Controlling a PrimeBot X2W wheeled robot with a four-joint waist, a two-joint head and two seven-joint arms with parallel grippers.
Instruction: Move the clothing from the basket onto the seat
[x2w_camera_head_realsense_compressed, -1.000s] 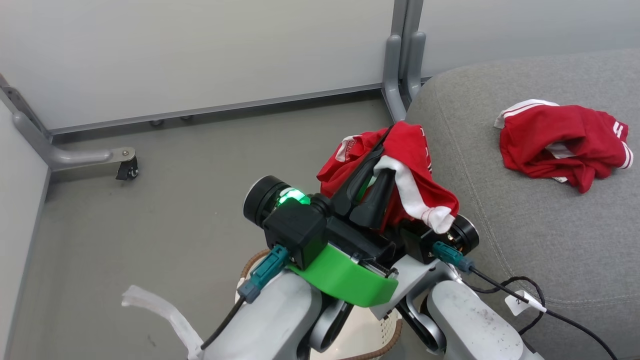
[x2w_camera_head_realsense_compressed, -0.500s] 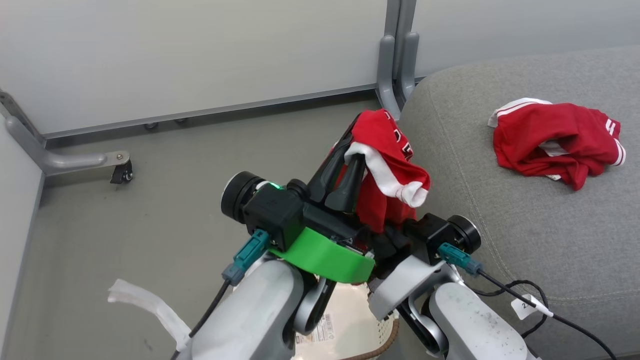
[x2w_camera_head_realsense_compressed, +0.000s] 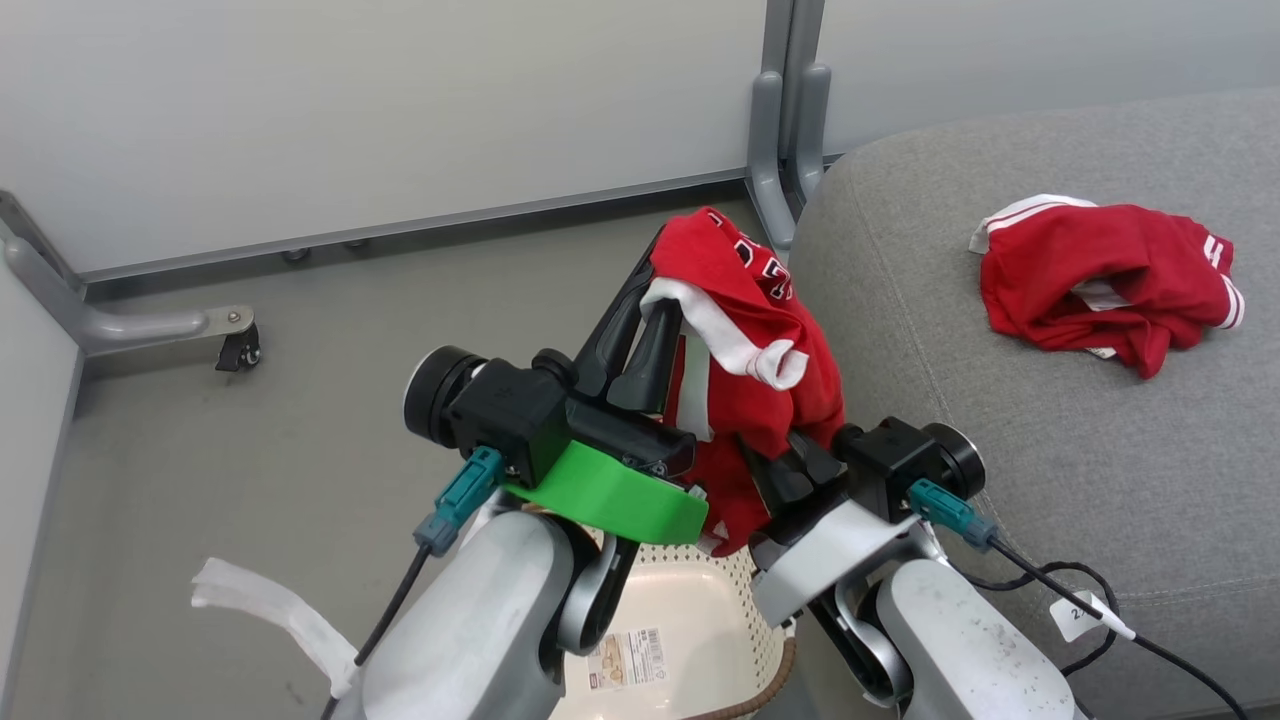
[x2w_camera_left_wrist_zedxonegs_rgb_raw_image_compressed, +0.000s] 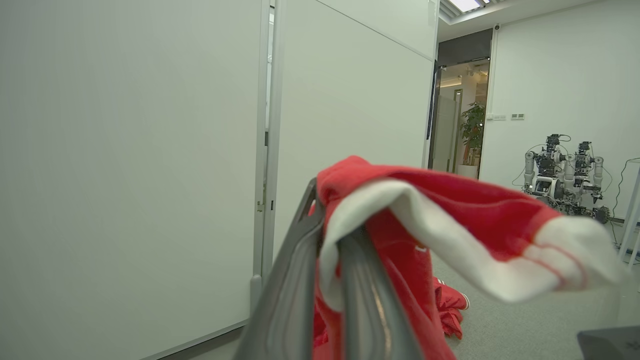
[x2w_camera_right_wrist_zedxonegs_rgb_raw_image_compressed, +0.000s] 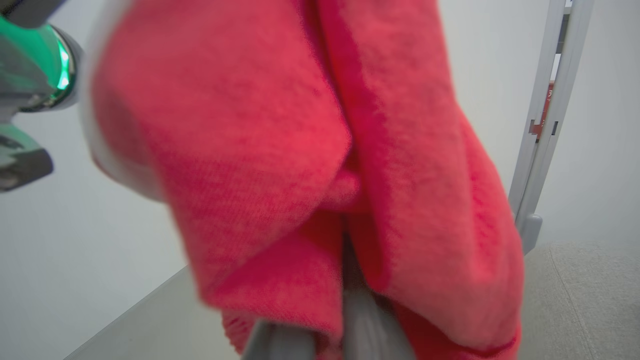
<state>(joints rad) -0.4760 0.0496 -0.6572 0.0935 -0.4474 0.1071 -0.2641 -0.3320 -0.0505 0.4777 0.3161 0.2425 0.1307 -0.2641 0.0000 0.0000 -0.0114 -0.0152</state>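
Nearest the robot sat the basket (x2w_camera_head_realsense_compressed: 700, 610), cream inside, with just a paper label (x2w_camera_head_realsense_compressed: 622, 660) on its bottom. A black cable (x2w_camera_head_realsense_compressed: 1040, 580) with a white tag trailed over the near edge of the seat (x2w_camera_head_realsense_compressed: 1000, 450).

Right above the basket both arms held up the red garment (x2w_camera_head_realsense_compressed: 760, 390). The left gripper (x2w_camera_head_realsense_compressed: 655, 295) had its fingers pressed together on the garment's white band, and in the left wrist view that band ran between the fingers (x2w_camera_left_wrist_zedxonegs_rgb_raw_image_compressed: 295, 280) and flopped off to the right. The right gripper (x2w_camera_head_realsense_compressed: 795, 468) sat lower and to the right, fingers squeezed shut and buried in the bottom of the same cloth. The right wrist view was mostly blurry red fabric bunched over them. The garment hung off the floor, just left of the seat's rounded corner, printed numerals showing near its top.

Further right, the second red garment (x2w_camera_head_realsense_compressed: 1100, 270) lay crumpled on the seat, well apart from the grippers.

The grey floor (x2w_camera_head_realsense_compressed: 250, 450) ran back to pale wall panels (x2w_camera_head_realsense_compressed: 400, 100) with a grey post (x2w_camera_head_realsense_compressed: 785, 130) and a caster foot (x2w_camera_head_realsense_compressed: 232, 345). Far off in the left wrist view stood another robot (x2w_camera_left_wrist_zedxonegs_rgb_raw_image_compressed: 562, 175) and a potted plant (x2w_camera_left_wrist_zedxonegs_rgb_raw_image_compressed: 472, 130).
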